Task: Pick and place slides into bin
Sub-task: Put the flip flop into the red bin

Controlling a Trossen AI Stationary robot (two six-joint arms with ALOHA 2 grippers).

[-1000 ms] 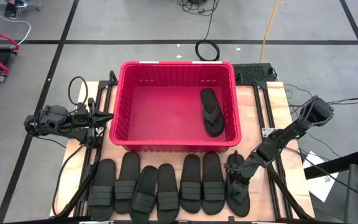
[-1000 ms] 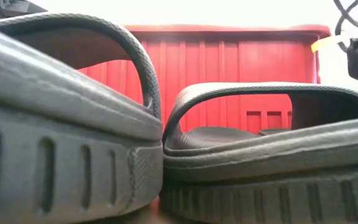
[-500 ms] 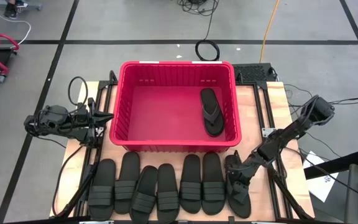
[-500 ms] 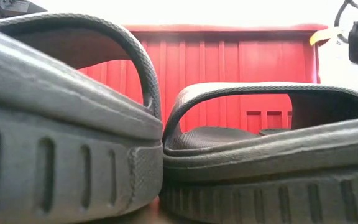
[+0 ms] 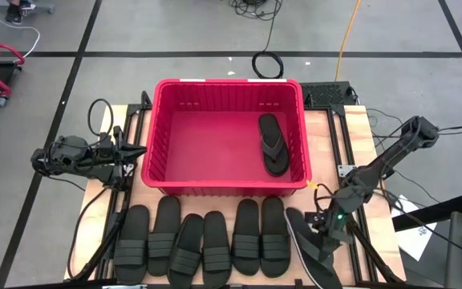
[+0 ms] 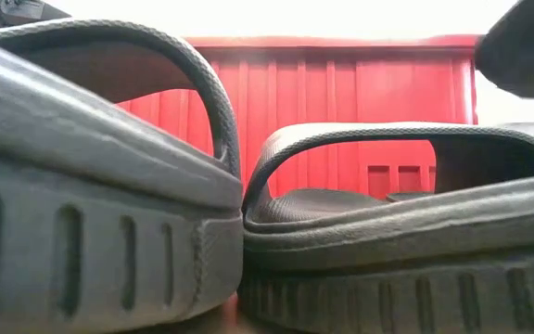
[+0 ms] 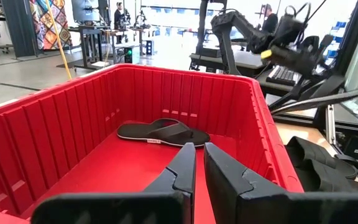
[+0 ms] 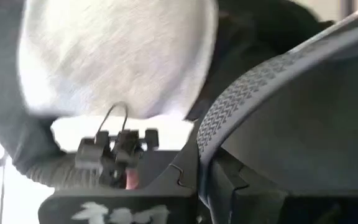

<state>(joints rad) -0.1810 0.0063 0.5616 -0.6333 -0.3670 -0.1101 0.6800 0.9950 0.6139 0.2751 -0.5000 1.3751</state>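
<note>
The red bin point(image 5: 157, 136) stands mid-table with one thong slide point(image 5: 273, 143) flat on its floor, also seen in the left wrist view point(image 7: 163, 132). Several band-strap slides point(image 5: 203, 241) lie side by side along the near edge; two of them fill the low view point(image 6: 109, 186). At the row's right end my right gripper point(image 5: 326, 234) is shut on another thong slide point(image 5: 311, 257), which is tilted. My left gripper point(image 7: 199, 163) is shut on nothing and hovers by the bin's left wall. My right gripper holds the thong slide near its middle point(image 5: 319, 241), coming down at a slant from the table's right. In the right wrist view a textured black band point(image 8: 229, 118) runs in between the fingers. The slide is up off the table, its top face still up.
The bin's thick rim point(image 5: 227, 83) stands well above the table. Dark frame rails point(image 5: 359, 241) run beside the right arm. Bare wooden table point(image 5: 335, 136) shows to the right of the bin. Cables lie on the floor around the table.
My right gripper has shut on the thong slide at the row's right end and drawn it toward the table's near right corner and up. The slide lay flat; now it is in the air, somewhat tilted, its top face still up.
</note>
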